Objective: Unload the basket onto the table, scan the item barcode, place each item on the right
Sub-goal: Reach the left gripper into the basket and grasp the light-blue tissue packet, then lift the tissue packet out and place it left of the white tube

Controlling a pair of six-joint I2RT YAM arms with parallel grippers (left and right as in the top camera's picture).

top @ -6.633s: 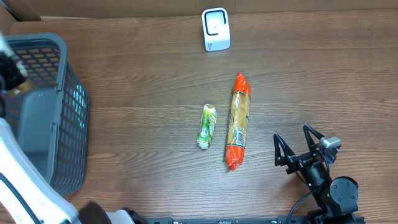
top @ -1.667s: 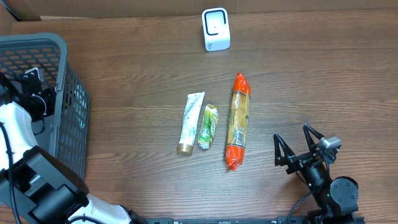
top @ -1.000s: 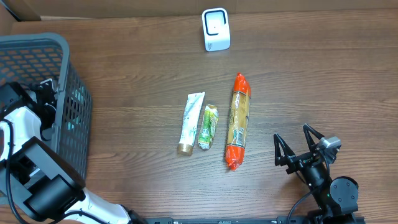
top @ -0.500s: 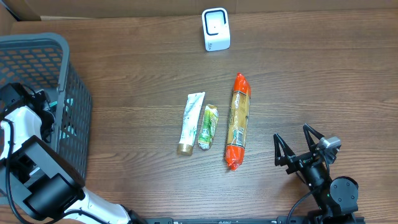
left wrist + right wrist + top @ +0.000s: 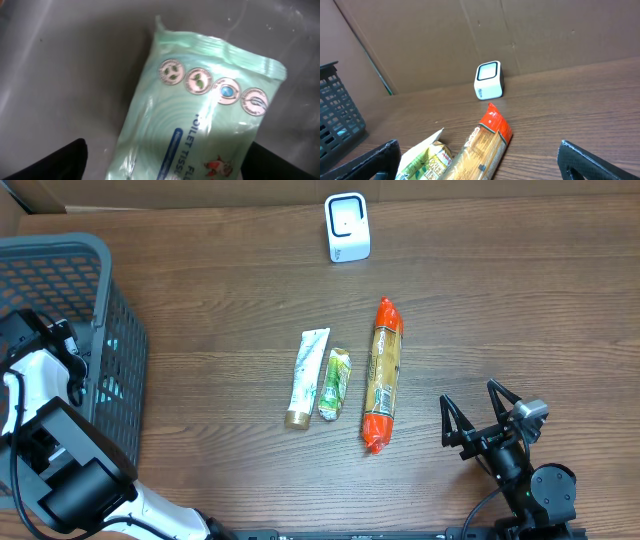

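The tissue pack (image 5: 200,115) lies in the basket (image 5: 60,255) at the left edge. Its long axis slants down from upper right, between the wide-apart fingers (image 5: 65,162) of the left hand (image 5: 175,162). The right hand (image 5: 472,408) is also apart and waits far off at lower right.

Tube (image 5: 306,377), sachet (image 5: 334,383), long packet (image 5: 382,374) lie near scanner (image 5: 347,227)

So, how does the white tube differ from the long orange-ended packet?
The white plastic tube with a gold cap is shorter and slimmer than the long clear packet with orange ends. The tube bears green print; the packet shows yellowish contents. Both lie flat on the wooden table, either side of the small green sachet.
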